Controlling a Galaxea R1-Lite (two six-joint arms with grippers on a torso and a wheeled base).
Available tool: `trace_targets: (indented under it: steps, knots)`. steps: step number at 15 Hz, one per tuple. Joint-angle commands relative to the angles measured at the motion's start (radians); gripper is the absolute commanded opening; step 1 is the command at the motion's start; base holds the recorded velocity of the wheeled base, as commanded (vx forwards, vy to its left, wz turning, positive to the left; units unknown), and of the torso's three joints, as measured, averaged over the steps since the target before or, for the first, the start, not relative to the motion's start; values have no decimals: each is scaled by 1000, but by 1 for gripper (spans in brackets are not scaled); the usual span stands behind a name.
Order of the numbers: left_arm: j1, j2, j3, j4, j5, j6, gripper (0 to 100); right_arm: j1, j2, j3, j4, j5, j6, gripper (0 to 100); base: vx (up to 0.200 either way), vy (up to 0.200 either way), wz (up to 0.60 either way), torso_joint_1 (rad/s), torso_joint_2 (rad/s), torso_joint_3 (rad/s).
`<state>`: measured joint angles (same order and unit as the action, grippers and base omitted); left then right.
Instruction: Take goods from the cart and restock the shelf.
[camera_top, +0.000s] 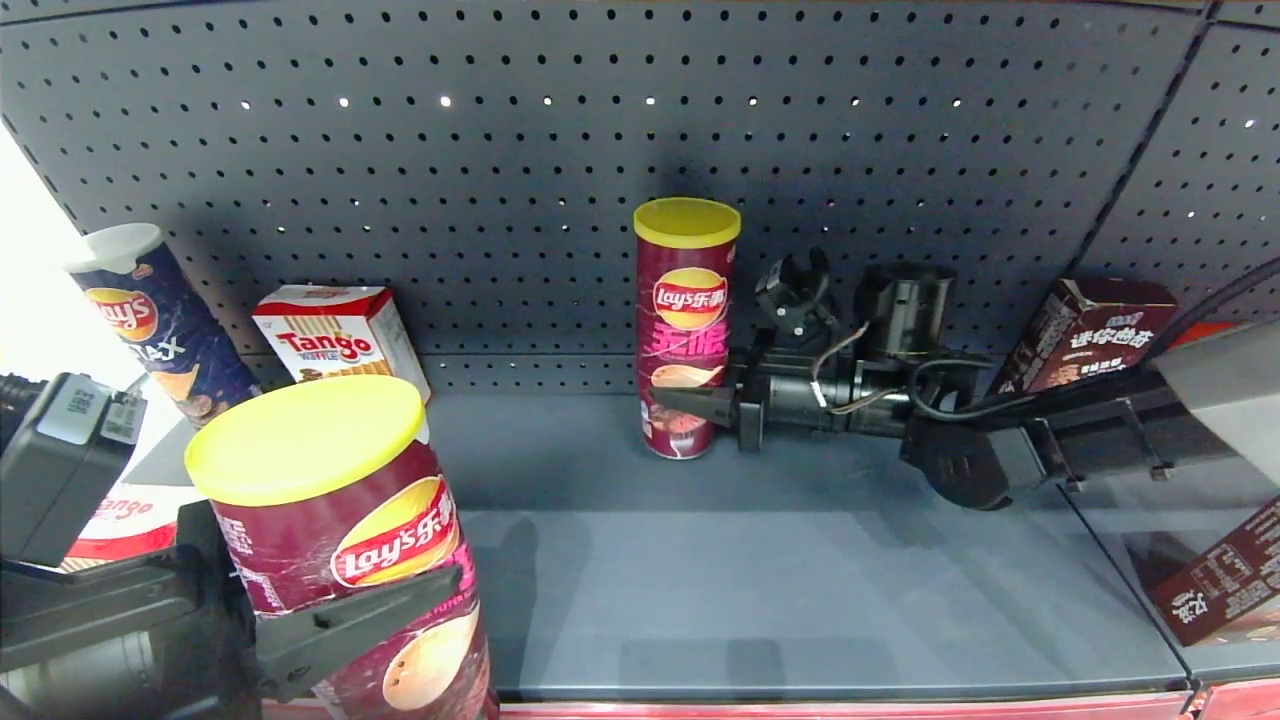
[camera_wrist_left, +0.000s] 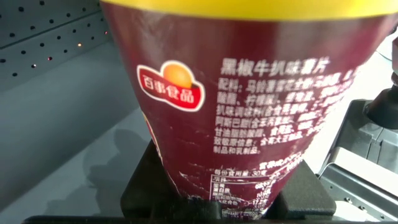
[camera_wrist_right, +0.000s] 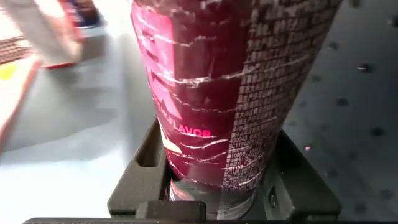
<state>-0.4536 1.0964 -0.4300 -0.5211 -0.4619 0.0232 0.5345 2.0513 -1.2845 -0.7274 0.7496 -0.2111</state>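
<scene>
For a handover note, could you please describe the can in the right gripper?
On the dark grey shelf, against the middle of the pegboard, stands a maroon cylindrical crisp can with a yellow plastic lid, right gripper clamped low on it. Unlike its twin in the left gripper, it rests on the shelf.

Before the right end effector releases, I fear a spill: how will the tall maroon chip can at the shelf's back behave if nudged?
The chip can stands tall on a narrow base, so a high nudge would probably tip it. Being round, it would likely roll along the shelf once down. Its wall seems stiff, undented in the right end effector.
</scene>
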Motion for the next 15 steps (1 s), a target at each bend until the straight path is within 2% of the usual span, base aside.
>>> trace_targets:
  steps: [1, 4, 7, 10, 15]
  knots:
    - [0, -6, -1, 0, 6, 0, 0, 33, -184, 183, -15, -3, -1, 0, 0, 0, 0, 0, 0, 0]
    - [0, -33, 5, 0, 20, 0, 0, 67, -289, 379, -92, -4, -1, 0, 0, 0, 0, 0, 0, 0]
    - [0, -59, 30, 0, 25, 0, 0, 101, -330, 502, -150, -6, -1, 0, 0, 0, 0, 0, 0, 0]
    - [0, -82, 37, 1, 28, -2, 0, 148, -321, 559, -199, -87, 1, 0, 0, 0, 0, 0, 0, 0]
    - [0, -89, 28, 1, 37, -3, 0, 167, -269, 660, -305, -96, -1, 0, 0, 0, 0, 0, 0, 0]
